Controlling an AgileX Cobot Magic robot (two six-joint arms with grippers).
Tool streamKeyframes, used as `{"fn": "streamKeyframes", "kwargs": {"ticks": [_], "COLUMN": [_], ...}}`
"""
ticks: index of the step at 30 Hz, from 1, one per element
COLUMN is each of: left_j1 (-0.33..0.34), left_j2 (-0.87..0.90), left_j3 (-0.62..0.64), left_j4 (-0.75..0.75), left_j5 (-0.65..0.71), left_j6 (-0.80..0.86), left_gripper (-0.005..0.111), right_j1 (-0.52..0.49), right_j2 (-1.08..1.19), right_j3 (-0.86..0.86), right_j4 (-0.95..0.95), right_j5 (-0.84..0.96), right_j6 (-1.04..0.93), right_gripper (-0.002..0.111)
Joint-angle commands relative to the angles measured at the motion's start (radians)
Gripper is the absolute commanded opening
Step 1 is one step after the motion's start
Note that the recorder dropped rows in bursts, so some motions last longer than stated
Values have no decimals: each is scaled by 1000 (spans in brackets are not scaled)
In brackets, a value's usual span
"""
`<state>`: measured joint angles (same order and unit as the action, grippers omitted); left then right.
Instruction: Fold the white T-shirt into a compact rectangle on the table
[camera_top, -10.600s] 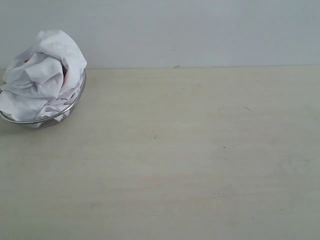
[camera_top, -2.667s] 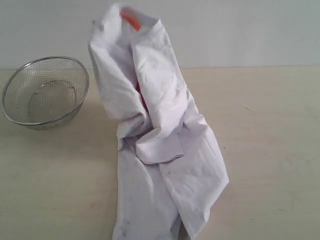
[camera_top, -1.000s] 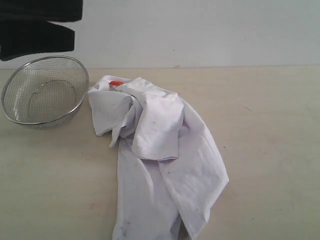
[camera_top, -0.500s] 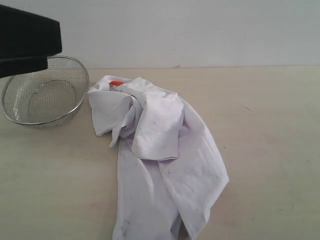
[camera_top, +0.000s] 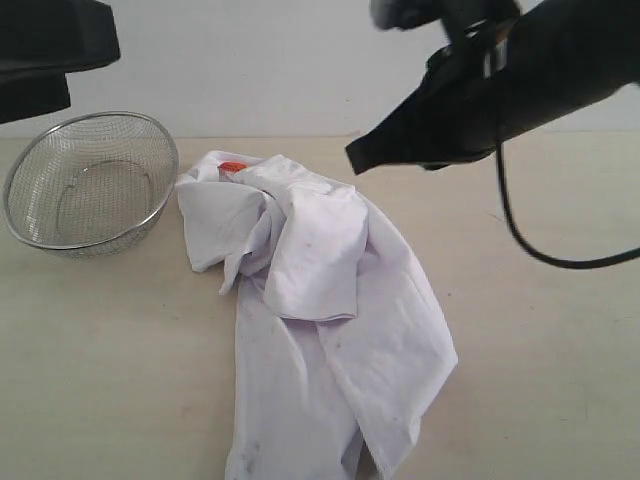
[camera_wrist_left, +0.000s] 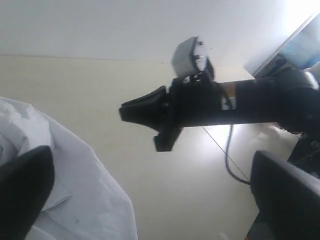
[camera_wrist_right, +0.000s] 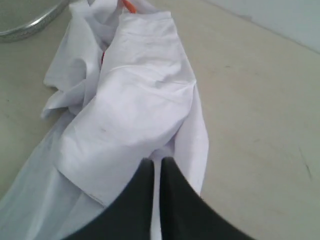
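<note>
a wire bowl (camera_top: 90, 180) stands on the table (camera_top: 540, 380) at the far left, empty, its bare mesh showing through to the bottom. the shirt (camera_top: 320, 300) lies outside it on the table, just right of the bowl, in a crumpled, loosely bunched strip that runs from beside the rim to the near edge of the exterior view. whether cloth touches the rim i cannot tell. an orange tag (camera_top: 232, 167) shows at the shirt's far end. the left gripper (camera_top: 92, 70) hangs above the bowl with its fingers (camera_wrist_left: 25, 190) wide apart, nothing between them. the right gripper (camera_wrist_right: 156, 165) reaches in from the right over the shirt's bunched upper part, fingers pressed together, gripping no cloth. a cable (camera_top: 520, 230) loops below its arm.
</note>
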<state>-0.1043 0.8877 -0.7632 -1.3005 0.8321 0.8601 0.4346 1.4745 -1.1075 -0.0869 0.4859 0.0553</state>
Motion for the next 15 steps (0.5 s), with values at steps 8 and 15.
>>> {"fn": "streamKeyframes", "kwargs": {"ticks": [8, 15], "left_j1": [2, 2], "left_j2": [53, 91], "left_j3": [115, 181], "left_j4": [153, 136], "left_j5": [-25, -58], "left_j6": [-49, -4], "left_gripper": [110, 110], "right_j1": [-4, 41], "right_j2": [334, 402], "right_j3": [-126, -203], "right_j4": [282, 351], "right_j5": [-150, -184], "right_j6": [-120, -147], "right_gripper": [63, 62]}}
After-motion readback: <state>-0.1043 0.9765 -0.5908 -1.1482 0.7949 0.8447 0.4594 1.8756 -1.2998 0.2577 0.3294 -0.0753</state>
